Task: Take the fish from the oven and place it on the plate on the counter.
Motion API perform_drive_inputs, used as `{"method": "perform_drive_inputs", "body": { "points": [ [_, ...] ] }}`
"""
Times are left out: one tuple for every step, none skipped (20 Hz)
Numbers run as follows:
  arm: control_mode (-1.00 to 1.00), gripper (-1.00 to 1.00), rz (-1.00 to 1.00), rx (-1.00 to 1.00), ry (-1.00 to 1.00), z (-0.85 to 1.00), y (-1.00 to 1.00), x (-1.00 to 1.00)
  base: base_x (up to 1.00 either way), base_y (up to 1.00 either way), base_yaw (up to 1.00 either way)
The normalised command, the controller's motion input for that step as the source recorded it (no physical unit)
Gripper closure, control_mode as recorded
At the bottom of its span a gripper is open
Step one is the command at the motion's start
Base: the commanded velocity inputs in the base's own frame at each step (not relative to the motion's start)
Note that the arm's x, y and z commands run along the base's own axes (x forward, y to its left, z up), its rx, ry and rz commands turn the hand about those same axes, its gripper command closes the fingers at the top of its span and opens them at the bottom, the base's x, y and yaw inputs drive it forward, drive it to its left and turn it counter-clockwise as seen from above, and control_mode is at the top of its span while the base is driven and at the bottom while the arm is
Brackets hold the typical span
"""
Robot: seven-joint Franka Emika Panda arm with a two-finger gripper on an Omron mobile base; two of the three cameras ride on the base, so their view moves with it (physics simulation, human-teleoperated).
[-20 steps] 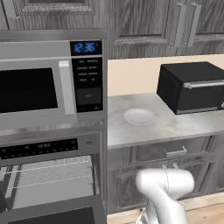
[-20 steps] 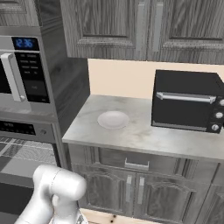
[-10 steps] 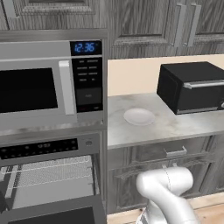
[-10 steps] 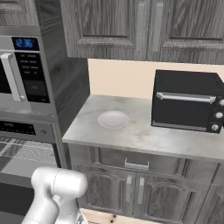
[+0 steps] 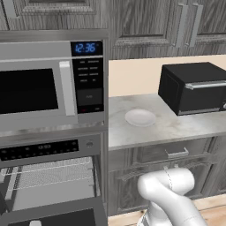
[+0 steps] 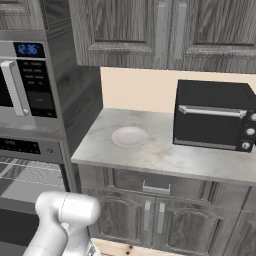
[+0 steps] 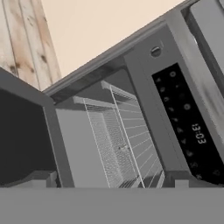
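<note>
- While our gripper's jaws are hidden, we cannot tell its grip.
- We see the steel oven [image 5: 48,181] open, wire rack [image 7: 127,144] gridded.
- We see the round white plate [image 5: 140,117] on the marbled counter [image 5: 176,128], at nine o'clock from the boxy black toaster oven [image 5: 194,87].
- We cannot make out the fish.

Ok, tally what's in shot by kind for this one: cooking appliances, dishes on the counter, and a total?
Cooking appliances: 3, the microwave, the oven below it with its door open, and the black toaster oven.
Dishes: 1, the plate, bare, on the counter.
Total: 4
</note>
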Motion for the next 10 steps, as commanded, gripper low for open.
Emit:
{"method": "perform_drive_inputs", "body": {
  "points": [
    [-1.0, -1.0, 0.0, 0.02, 0.0, 0.27, 0.0, 1.0, 0.0, 0.0, 0.0],
    [-1.0, -1.0, 0.0, 0.01, 0.0, 0.24, 0.0, 1.0, 0.0, 0.0, 0.0],
    [-1.0, -1.0, 0.0, 0.01, 0.0, 0.18, 0.0, 1.0, 0.0, 0.0, 0.0],
    [-1.0, -1.0, 0.0, 0.0, 0.02, 0.13, 0.0, 1.0, 0.0, 0.0, 0.0],
    [-1.0, -1.0, 0.0, 0.0, 0.04, 0.0, 0.0, 1.0, 0.0, 0.0, 0.0],
    [-1.0, -1.0, 0.0, 0.0, 0.05, 0.0, 0.0, 1.0, 0.0, 0.0, 0.0],
    [-1.0, -1.0, 0.0, 0.0, 0.01, -0.04, 0.0, 0.93, 0.0, 0.0, 0.0],
    [-1.0, -1.0, 0.0, 0.0, 0.0, -0.18, 0.0, 0.75, 0.0, 0.0, 0.0],
    [-1.0, -1.0, 0.0, 0.0, 0.04, -0.34, 0.0, 0.41, 0.0, 0.0, 0.0],
    [-1.0, -1.0, 0.0, 0.0, 0.02, -0.39, 0.0, 0.3, 0.0, 0.0, 0.0]
  ]
}}
